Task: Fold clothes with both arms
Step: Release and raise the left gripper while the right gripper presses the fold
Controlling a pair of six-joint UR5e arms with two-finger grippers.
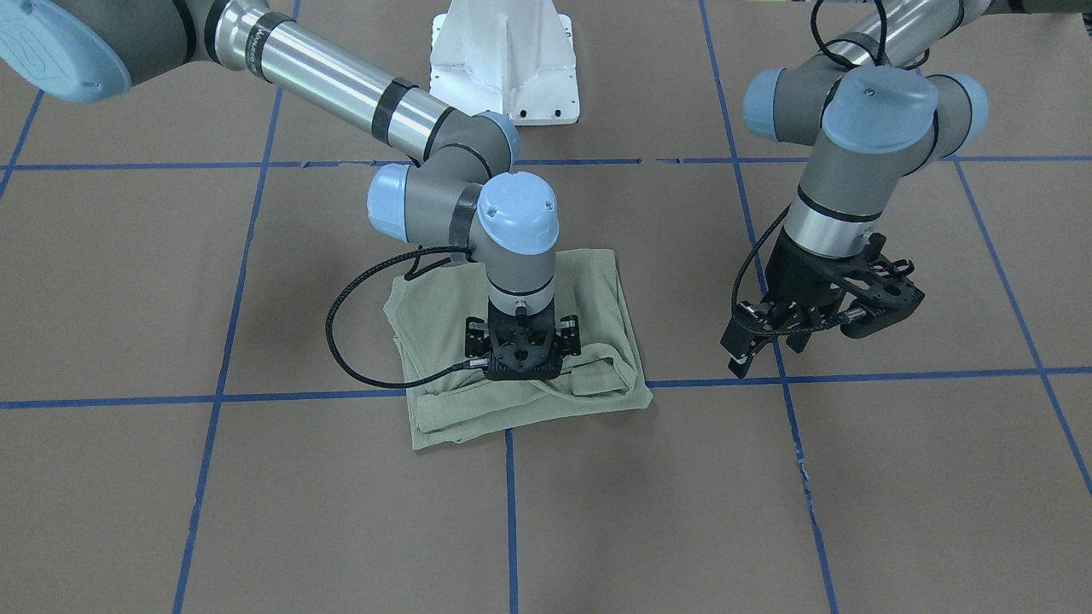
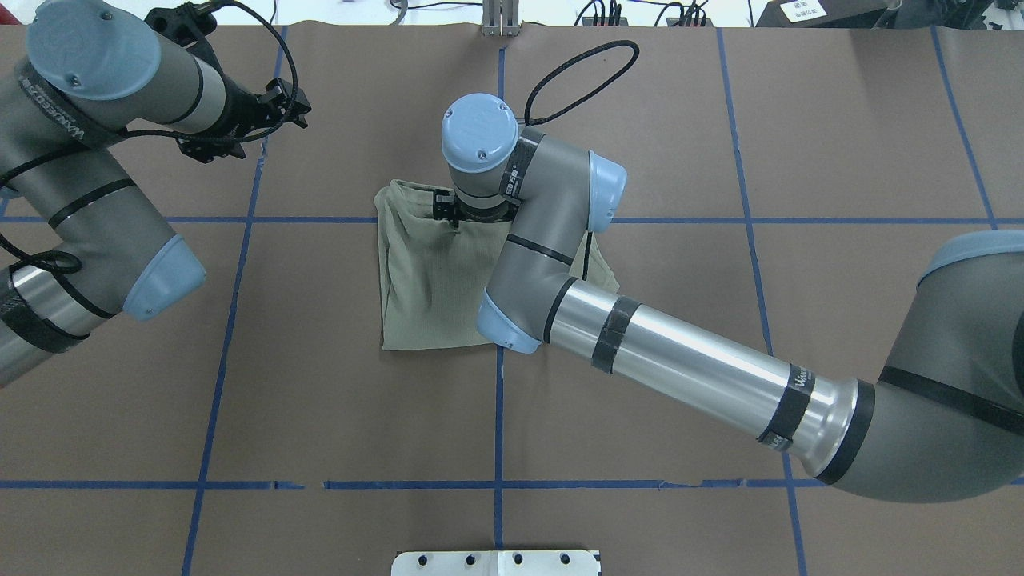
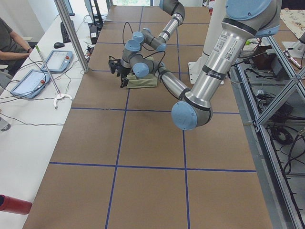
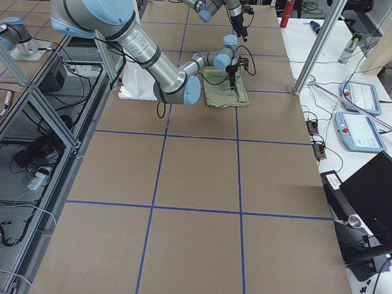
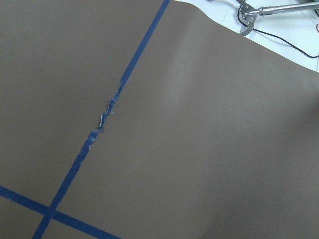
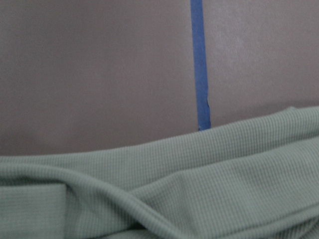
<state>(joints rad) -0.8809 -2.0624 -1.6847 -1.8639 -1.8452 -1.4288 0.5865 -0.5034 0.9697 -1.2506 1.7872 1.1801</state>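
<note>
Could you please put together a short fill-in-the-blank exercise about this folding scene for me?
1. The folded shirt is pale ___ in colour.
2. The ___ arm's tool is down on the shirt, at the edge farthest from the robot.
3. The left tool is off to the side of the shirt, over bare table, holding ___.
4. The tape lines that mark the table are ___.

Missing words: green; right; nothing; blue

Brown table gridded with blue tape; white bench alongside.
</note>
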